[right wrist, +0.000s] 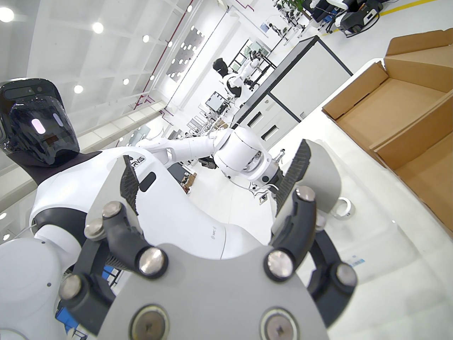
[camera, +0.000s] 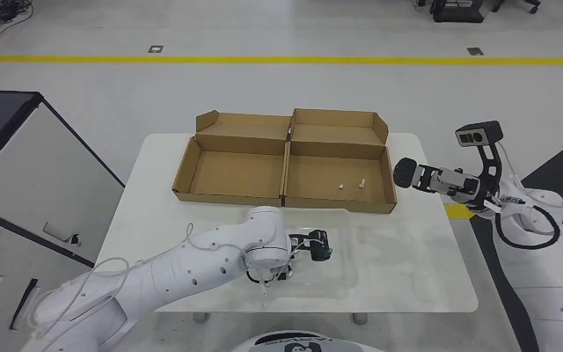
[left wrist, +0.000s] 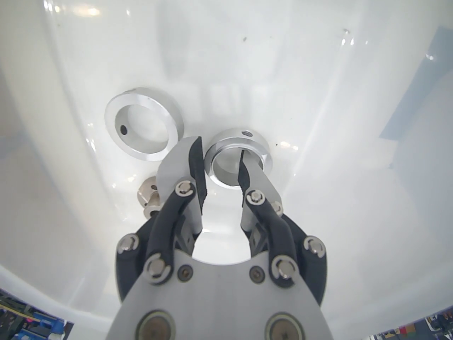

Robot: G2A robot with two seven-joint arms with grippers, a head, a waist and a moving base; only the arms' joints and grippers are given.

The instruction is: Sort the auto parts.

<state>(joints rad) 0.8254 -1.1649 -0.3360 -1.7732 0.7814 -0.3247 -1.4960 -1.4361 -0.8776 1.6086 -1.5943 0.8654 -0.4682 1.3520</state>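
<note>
My left gripper [left wrist: 219, 159] is down inside the white tray [left wrist: 318, 72], open. One of its fingers [left wrist: 196, 157] stands just outside a silver metal ring [left wrist: 247, 139] and the other reaches into the ring's hole, so the ring's wall lies between them. A second, larger silver ring [left wrist: 143, 128] lies close beside it, and a small metal coupling [left wrist: 148, 196] sits partly behind the gripper. From above, the left gripper [camera: 317, 246] is over the tray [camera: 343, 268] at the table's front. My right gripper [camera: 405, 172] hangs open and empty off the right side of the cardboard boxes.
Two open cardboard boxes stand side by side at the back of the table. The left box [camera: 233, 172] holds nothing I can see; the right box [camera: 339, 167] holds two small screws [camera: 350, 185]. A light grey cabinet [camera: 35, 176] stands left of the table.
</note>
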